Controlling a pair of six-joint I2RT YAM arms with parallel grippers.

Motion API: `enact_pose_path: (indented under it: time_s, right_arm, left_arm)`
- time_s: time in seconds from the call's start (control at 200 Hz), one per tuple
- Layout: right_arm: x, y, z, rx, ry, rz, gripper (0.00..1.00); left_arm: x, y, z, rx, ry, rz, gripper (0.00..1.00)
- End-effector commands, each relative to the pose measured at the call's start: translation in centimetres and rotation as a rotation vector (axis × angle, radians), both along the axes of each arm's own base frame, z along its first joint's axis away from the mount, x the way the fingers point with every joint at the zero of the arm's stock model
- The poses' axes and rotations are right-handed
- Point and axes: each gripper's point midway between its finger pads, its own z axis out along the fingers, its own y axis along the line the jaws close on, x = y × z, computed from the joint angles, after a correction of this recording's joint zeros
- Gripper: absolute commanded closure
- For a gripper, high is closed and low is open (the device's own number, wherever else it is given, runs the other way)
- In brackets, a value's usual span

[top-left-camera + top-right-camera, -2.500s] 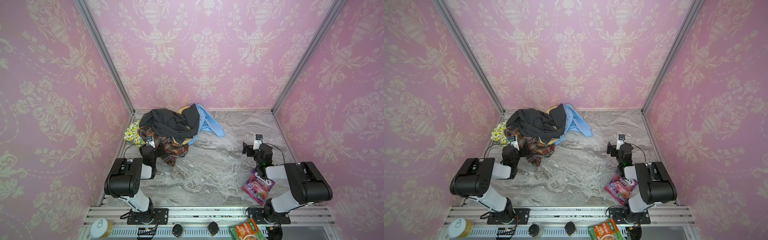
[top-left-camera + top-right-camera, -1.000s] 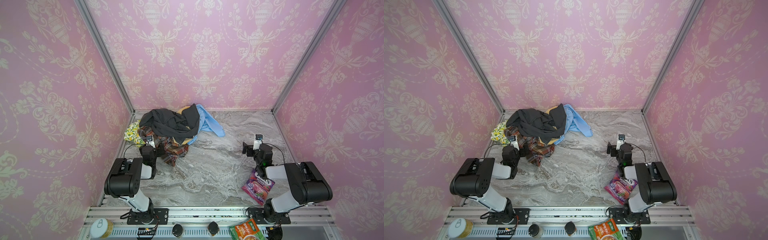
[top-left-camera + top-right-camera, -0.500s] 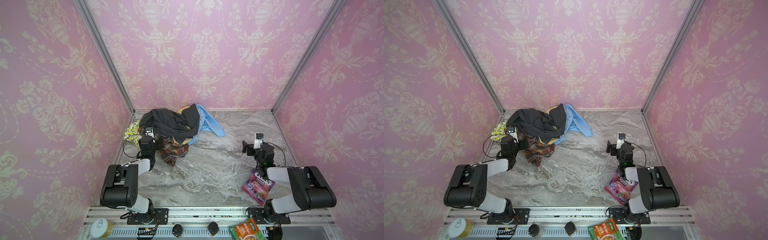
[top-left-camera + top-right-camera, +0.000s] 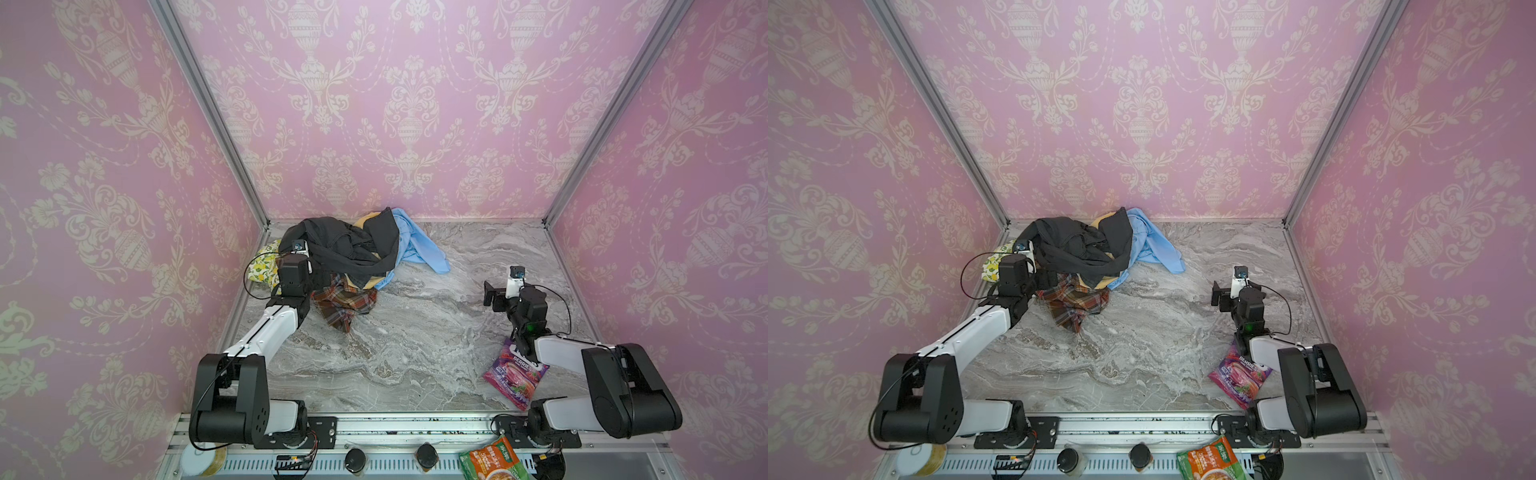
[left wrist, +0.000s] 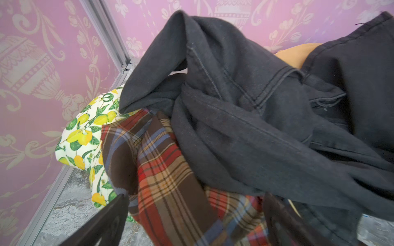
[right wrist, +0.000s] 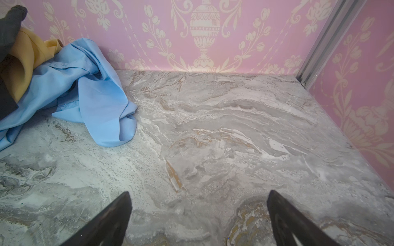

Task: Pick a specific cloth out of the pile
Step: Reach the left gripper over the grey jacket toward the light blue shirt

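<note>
A: Any lettering legible?
B: "BERRIES", on the purple pouch (image 4: 515, 376) at four o'clock, in both top views.
A: And the green packet (image 4: 492, 461) at five?
B: Print too small to read.

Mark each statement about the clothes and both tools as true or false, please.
1. The blue cloth lies at the right side of the pile, partly on the table. True.
2. The right tool holds the blue cloth. False: it is open and empty, over the table.
3. A black garment tops the pile. True.
4. The left tool is shut. False: it is open, facing the plaid cloth.
</note>
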Motion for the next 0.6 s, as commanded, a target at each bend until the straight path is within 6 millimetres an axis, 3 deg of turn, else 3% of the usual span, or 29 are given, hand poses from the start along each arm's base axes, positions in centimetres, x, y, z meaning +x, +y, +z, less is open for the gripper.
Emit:
enact_pose_path:
  time_s: [0.0,0.155,0.38,0.595]
  right_arm:
    - [0.1,0.2,1.0,-0.073,0.013,-0.029,0.00]
    - [-0.1,1.5,1.4,-0.153,0.002,-0.030,0.00]
    - [-0.6,1.2,2.3,-0.156,-0.041,-0.052,0.00]
    - [-0.6,1.6,4.0,-0.118,-0.065,-0.038,0.00]
  left_arm:
    - [-0.9,-1.7,0.5,0.032,0.081,-0.030,0.01]
    - [-0.5,-5.3,1.4,0.075,0.114,-0.113,0.01]
    - [0.4,-11.0,2.4,0.188,0.160,-0.233,0.01]
    - [0.7,-16.9,1.6,0.340,0.230,-0.369,0.03]
